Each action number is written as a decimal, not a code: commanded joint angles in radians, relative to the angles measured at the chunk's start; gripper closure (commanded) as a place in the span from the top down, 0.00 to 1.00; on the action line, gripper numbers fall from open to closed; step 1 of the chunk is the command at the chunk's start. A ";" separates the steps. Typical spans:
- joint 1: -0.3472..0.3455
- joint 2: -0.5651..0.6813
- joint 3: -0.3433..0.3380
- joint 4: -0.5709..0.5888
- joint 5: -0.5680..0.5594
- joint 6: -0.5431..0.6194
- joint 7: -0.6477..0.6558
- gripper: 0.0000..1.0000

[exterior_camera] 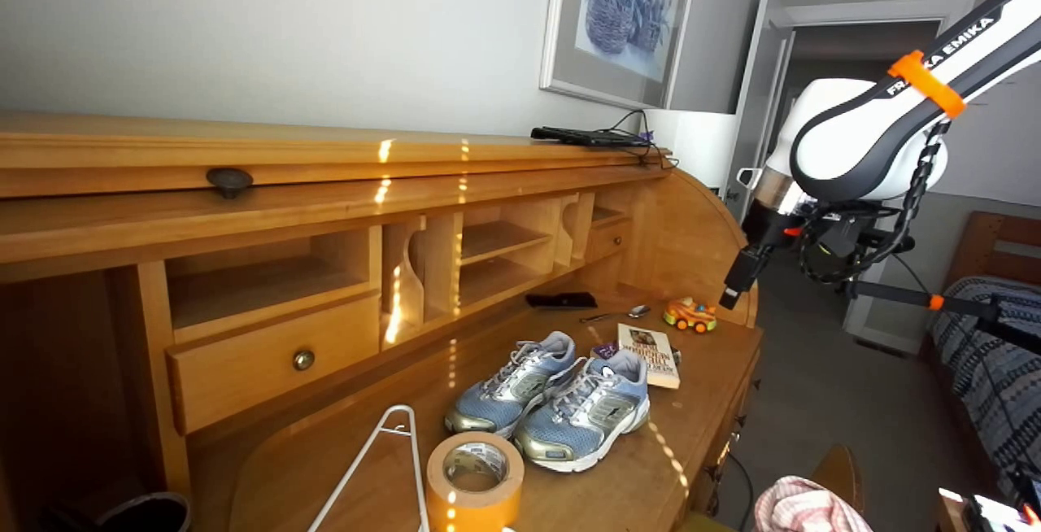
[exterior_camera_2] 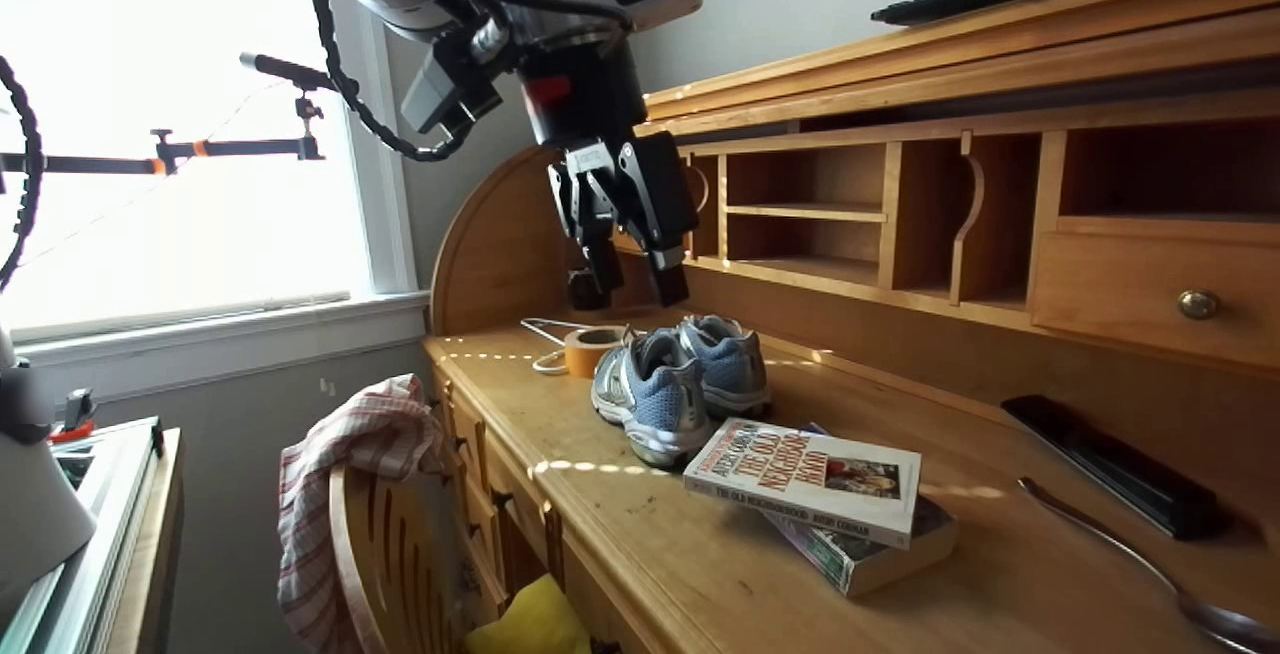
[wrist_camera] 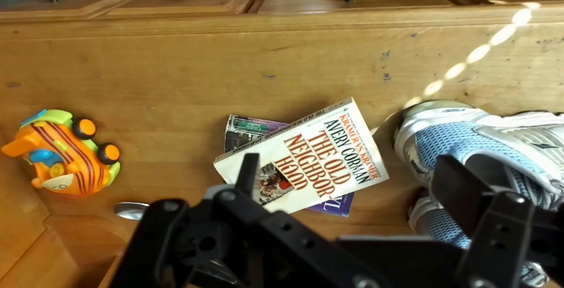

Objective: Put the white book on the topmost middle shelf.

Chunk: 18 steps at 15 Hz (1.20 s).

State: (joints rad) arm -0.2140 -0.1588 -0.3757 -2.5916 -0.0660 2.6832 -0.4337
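Claw [exterior_camera_2: 638, 286] spread wide over the surface [exterior_camera_2: 680, 534], nothing in it; white book [exterior_camera_2: 800, 474] lies askew on another paperback [exterior_camera_2: 898, 563]
Closing too low might snag both since they're stacked, and that smooth-looking top one could skate off; a sloppy descent could clip the mesh-sided sneakers [exterior_camera_2: 672, 396] just beside it. Slim, square-cornered block, so the thin honey-wood topmost middle shelf [exterior_camera_2: 805, 213] should suit it
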 commanded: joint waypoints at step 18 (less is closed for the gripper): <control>-0.048 0.047 0.070 -0.021 -0.199 0.036 0.055 1.00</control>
State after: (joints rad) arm -0.2288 -0.1502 -0.3460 -2.5947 -0.1446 2.6832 -0.4287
